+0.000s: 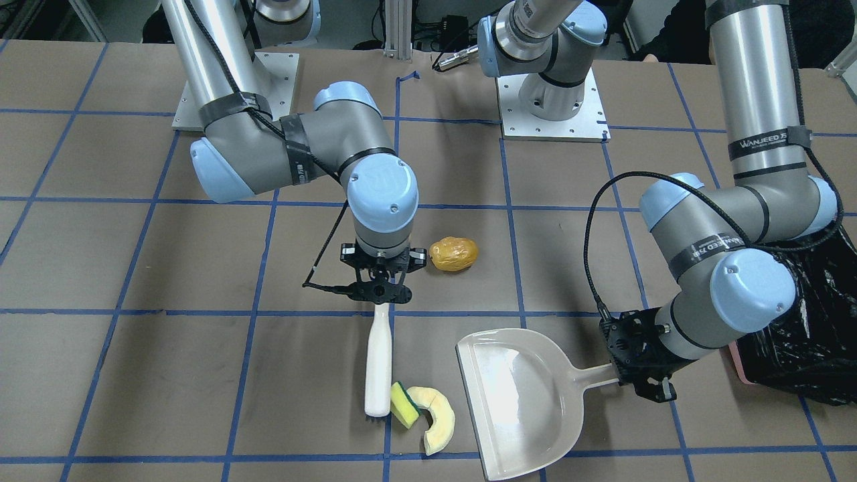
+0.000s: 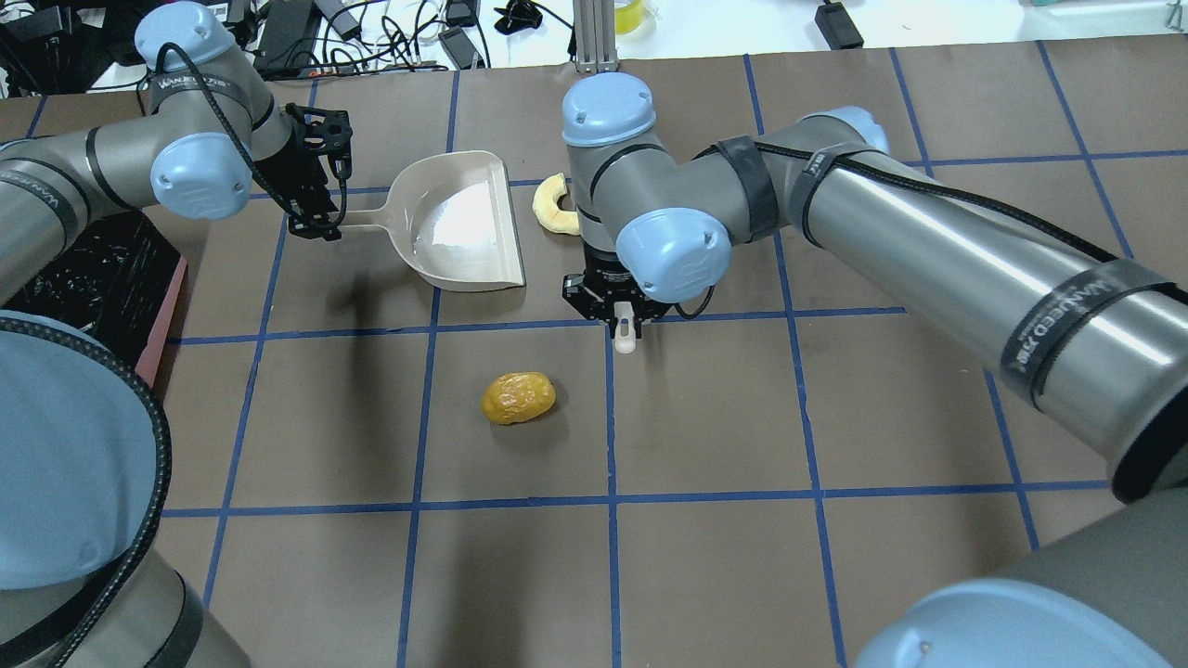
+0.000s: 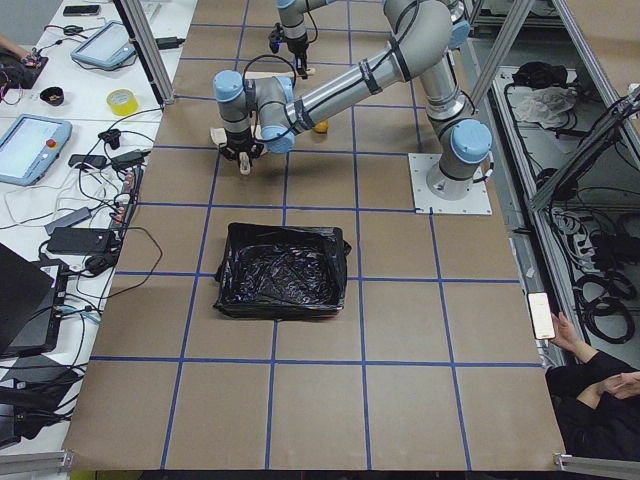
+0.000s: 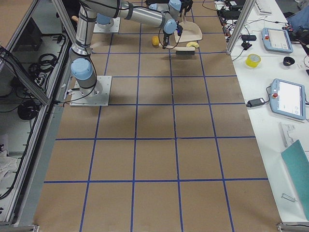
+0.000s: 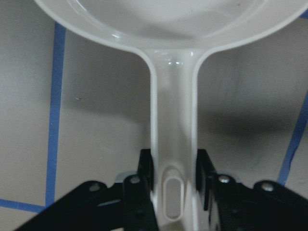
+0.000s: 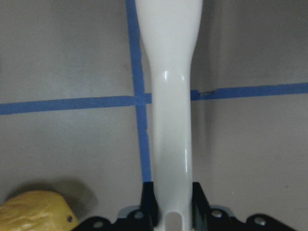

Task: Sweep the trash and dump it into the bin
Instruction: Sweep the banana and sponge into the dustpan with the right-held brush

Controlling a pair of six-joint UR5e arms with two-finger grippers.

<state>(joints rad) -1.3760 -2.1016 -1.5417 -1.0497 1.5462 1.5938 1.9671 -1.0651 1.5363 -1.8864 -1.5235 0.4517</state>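
My right gripper (image 1: 381,293) is shut on the beige brush's handle (image 1: 378,361), and its bristle end rests on the table beside the yellow-green sponge (image 1: 404,404) and the pale squash slice (image 1: 435,418). The golden potato lump (image 1: 454,254) lies apart, nearer the robot; it also shows in the overhead view (image 2: 518,398). My left gripper (image 1: 636,371) is shut on the handle of the beige dustpan (image 1: 522,395), whose open mouth faces the sponge and slice. The bin (image 3: 282,270), pink with a black bag, stands beyond my left arm. The sponge is hidden in the overhead view.
The brown table has a blue tape grid. Both arm base plates (image 1: 552,107) stand at the robot's side of the table. The bin's pink edge (image 2: 162,320) is close to my left elbow. Cables and devices lie past the table's far edge (image 2: 371,28).
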